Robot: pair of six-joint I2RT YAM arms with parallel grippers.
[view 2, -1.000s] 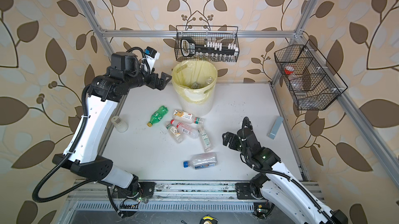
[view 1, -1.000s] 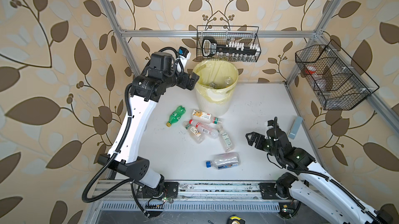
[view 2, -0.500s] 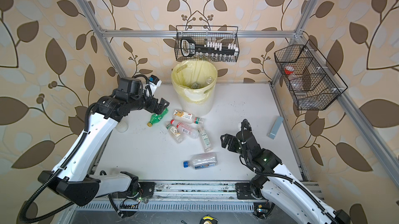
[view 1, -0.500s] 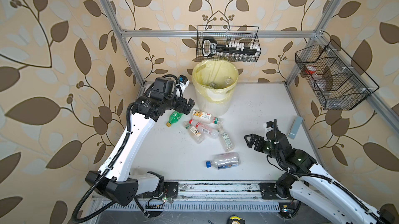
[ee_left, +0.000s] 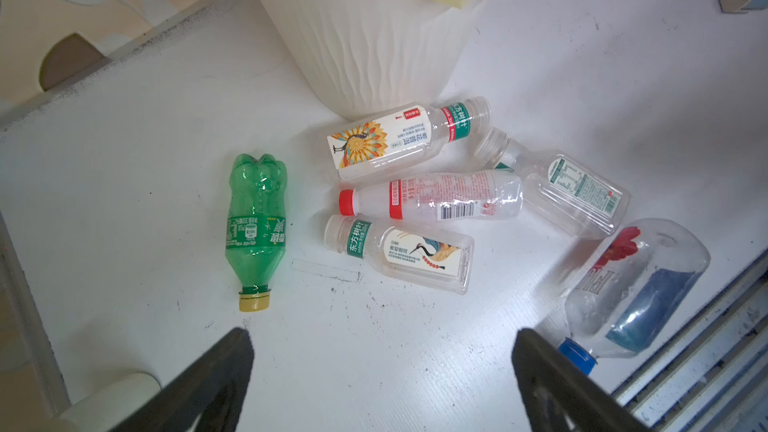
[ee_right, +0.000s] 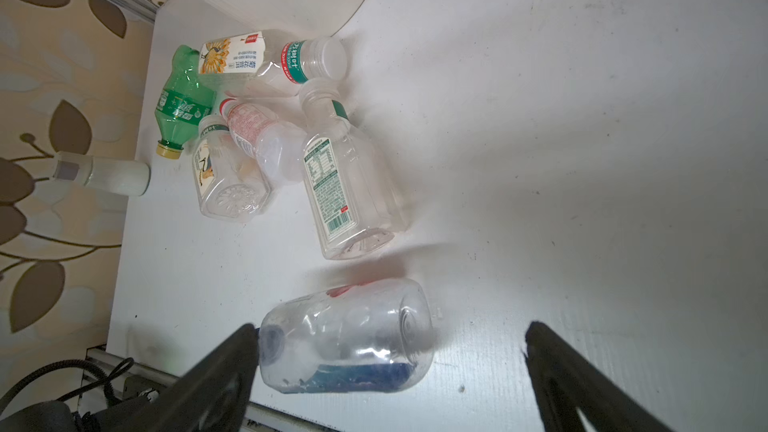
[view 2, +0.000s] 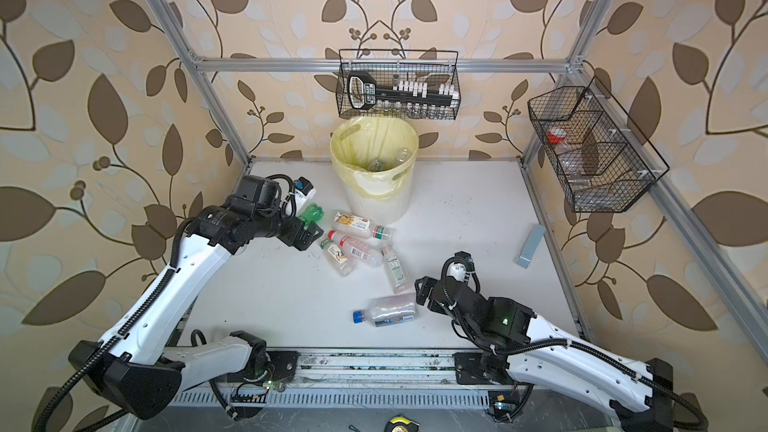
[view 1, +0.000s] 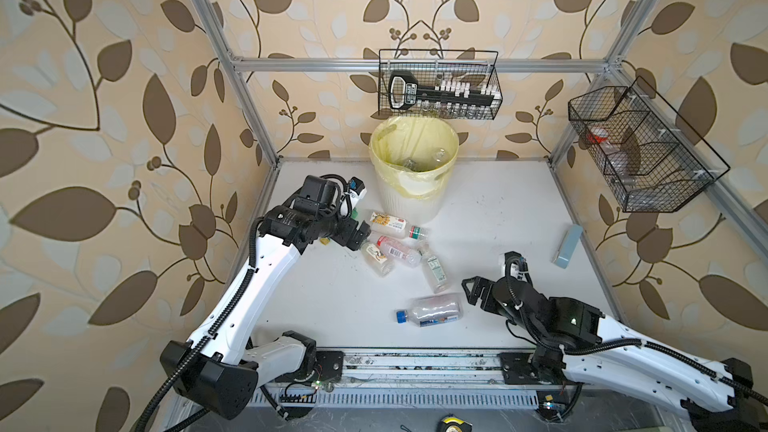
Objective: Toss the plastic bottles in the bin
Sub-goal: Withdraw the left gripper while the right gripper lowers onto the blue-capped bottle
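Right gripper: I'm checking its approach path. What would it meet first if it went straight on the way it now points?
Probably the clear plastic bottle with a blue cap, lying on its side just ahead of the open right gripper, off-centre between its jaws; depth is unclear.

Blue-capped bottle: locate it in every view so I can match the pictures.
In a top view: blue-capped bottle alone near the front rail.
In a top view: bottle, same place, cap leftward.
Left wrist: bottle beyond the cluster, by the front rail.
Right wrist: bottle nearest, just ahead of the jaws.
Shared landmark: white bin, in all four.
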